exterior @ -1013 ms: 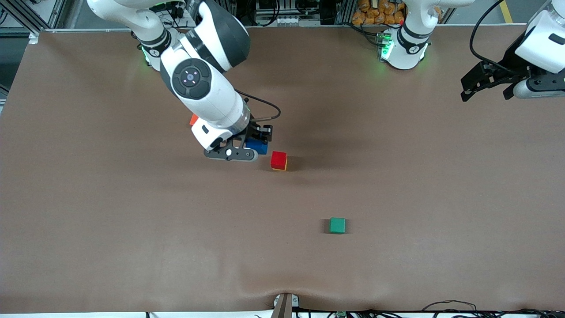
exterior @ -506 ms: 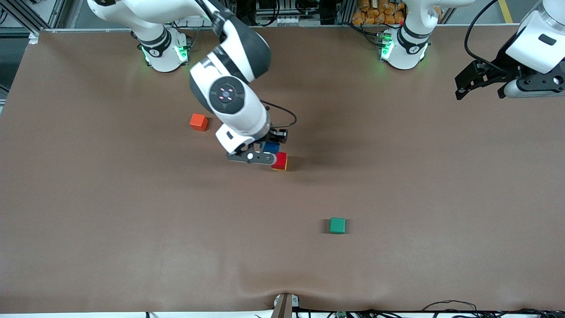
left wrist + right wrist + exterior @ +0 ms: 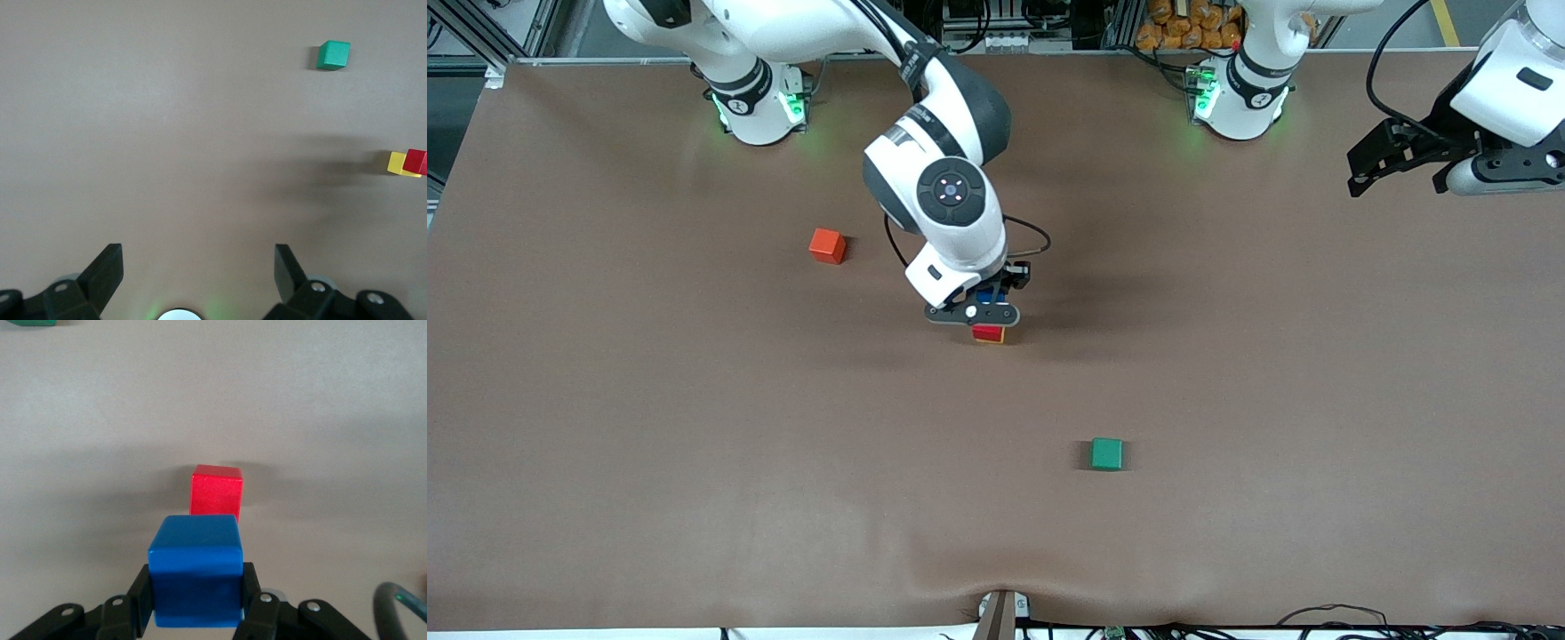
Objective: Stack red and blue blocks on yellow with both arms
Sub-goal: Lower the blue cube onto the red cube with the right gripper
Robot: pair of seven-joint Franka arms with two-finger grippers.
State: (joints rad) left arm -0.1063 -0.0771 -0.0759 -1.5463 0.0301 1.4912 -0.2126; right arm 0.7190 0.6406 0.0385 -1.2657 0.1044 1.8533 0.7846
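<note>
Right tool (image 3: 985, 307) w/ blue block (image 3: 195, 577) moved over red block (image 3: 988, 333).

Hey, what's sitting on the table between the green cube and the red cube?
Nothing: in the front view only bare brown table separates the green cube from the red cube; the left wrist view shows the same.

Small matte deep red cube (image 3: 988, 332) sits squarely on the small matte bright yellow cube (image 3: 398, 163), near mid-table; only a thin yellow edge shows beneath it from the front. Small matte dark royal blue cube (image 3: 195, 568) is off the table, upright, pinched between black fingers, just above the red cube.
</note>
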